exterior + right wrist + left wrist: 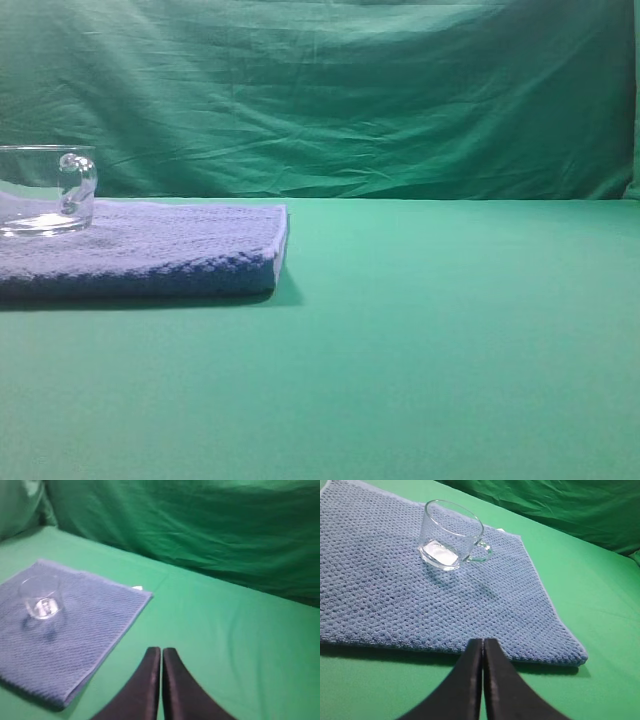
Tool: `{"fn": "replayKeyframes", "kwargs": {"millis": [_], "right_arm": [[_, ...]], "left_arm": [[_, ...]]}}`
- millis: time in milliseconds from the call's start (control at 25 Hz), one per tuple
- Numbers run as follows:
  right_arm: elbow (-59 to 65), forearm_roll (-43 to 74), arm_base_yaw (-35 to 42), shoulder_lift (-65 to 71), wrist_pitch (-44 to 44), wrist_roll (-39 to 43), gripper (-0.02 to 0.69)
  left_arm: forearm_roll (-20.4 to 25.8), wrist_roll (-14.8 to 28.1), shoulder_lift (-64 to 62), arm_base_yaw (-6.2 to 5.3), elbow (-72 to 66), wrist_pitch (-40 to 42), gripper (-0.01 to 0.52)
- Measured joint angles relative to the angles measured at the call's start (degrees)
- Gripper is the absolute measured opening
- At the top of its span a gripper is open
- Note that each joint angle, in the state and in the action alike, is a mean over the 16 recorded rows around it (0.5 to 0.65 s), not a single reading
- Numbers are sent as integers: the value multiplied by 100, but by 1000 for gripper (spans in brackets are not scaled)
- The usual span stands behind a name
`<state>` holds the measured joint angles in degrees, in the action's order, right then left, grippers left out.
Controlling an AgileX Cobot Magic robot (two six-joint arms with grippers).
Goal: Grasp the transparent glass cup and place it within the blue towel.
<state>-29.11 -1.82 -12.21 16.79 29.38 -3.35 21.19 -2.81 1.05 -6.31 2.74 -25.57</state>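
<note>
One transparent glass cup [451, 535] stood upright on the one blue towel [420, 595], resting toward the towel's far side, its small handle [482, 551] pointing at the towel's right edge. Cup empty, thick base bright under the light (walls nearly invisible from the right wrist view). The towel lay flat on the green worktop [450, 340], toward the worktop's left edge in the exterior high view; the cup [45, 190] was cut off by that picture's left border.

Two tools counted, one per wrist view. Left tool [483, 642] clenched on nothing, black fingers pressed together, just short of the towel's near edge. Right tool [161, 651] likewise clenched and empty, over bare worktop, well apart from the towel's right edge. A green cloth backdrop [320, 90] hung behind.
</note>
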Motion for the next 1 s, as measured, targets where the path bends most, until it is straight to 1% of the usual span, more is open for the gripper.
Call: {"fn": "replayKeyframes", "kwargs": {"millis": [240,560,760,1000], "right_arm": [[1293,-21,551,-1086,-614,8,0],[2609,-71,734,-1699,-1393,40,0],[2987,-91,748,-1732,-1397,58,0],[3071,-81,763,-1732,-1073,69,0]], "left_arm": [[0,0,0,0,0,0,0],[0,0,0,0,0,0,0],[0,0,0,0,0,0,0],[0,0,0,0,0,0,0]]}}
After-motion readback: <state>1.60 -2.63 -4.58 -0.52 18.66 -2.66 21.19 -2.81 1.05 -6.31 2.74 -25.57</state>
